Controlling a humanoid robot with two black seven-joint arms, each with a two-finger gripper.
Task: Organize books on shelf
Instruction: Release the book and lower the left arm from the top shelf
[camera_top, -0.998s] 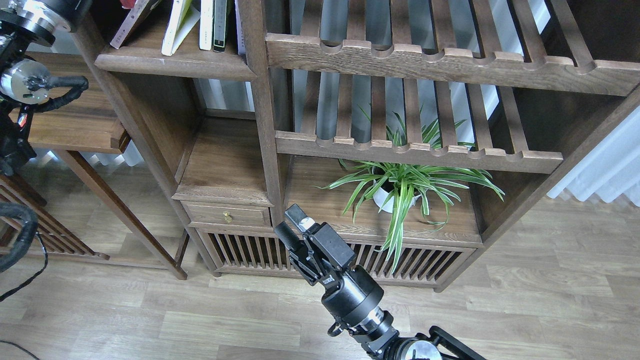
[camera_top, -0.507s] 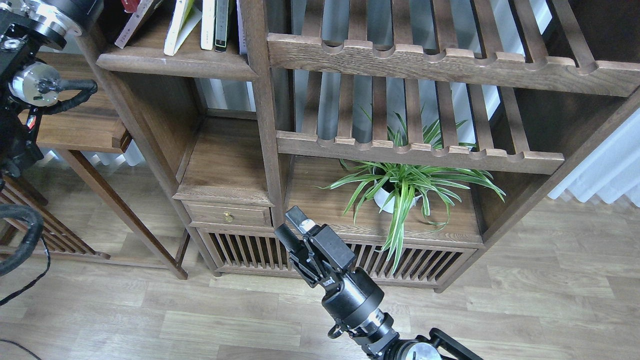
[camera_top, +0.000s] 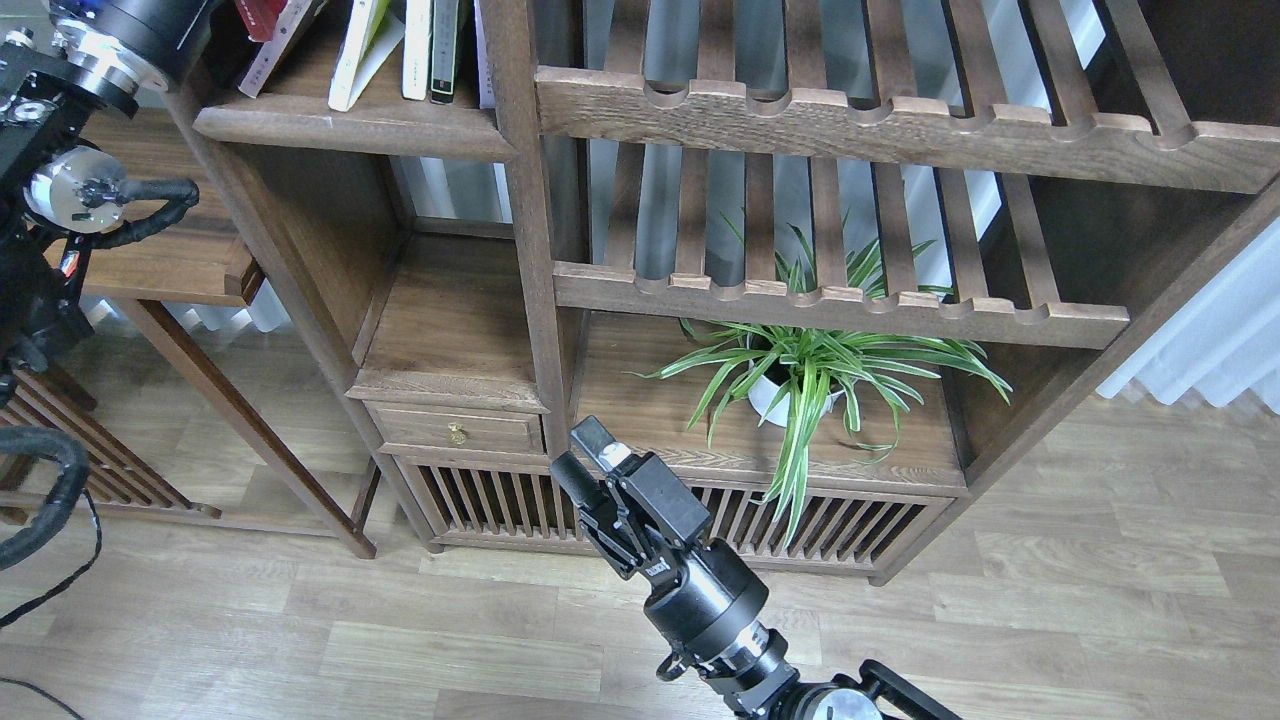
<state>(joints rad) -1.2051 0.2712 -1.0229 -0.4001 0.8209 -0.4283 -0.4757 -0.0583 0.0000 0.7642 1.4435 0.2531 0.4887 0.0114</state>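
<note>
The shelf (camera_top: 350, 128) is a dark brown plank at the top left of the bookcase. Several books stand on it, cut off by the top edge. A red and maroon book (camera_top: 268, 28) leans to the right at the left end. A yellow-green and white book (camera_top: 358, 55) leans beside it, then a white book (camera_top: 415, 50) and a dark one (camera_top: 444, 50) stand upright. My left arm (camera_top: 120, 40) rises past the top left edge, so its gripper is out of view. My right gripper (camera_top: 585, 457) is low in the middle, in front of the cabinet, slightly open and empty.
Slatted racks with notched rails (camera_top: 880, 120) fill the bookcase's right half. A potted spider plant (camera_top: 800, 375) stands under them. A small drawer (camera_top: 455, 430) and an open cubby (camera_top: 450, 320) lie below the shelf. A side table (camera_top: 170, 260) stands at the left.
My left arm has shifted a little down and to the right beside the shelf's left end. More of the red and maroon book shows. My right gripper has barely moved.
</note>
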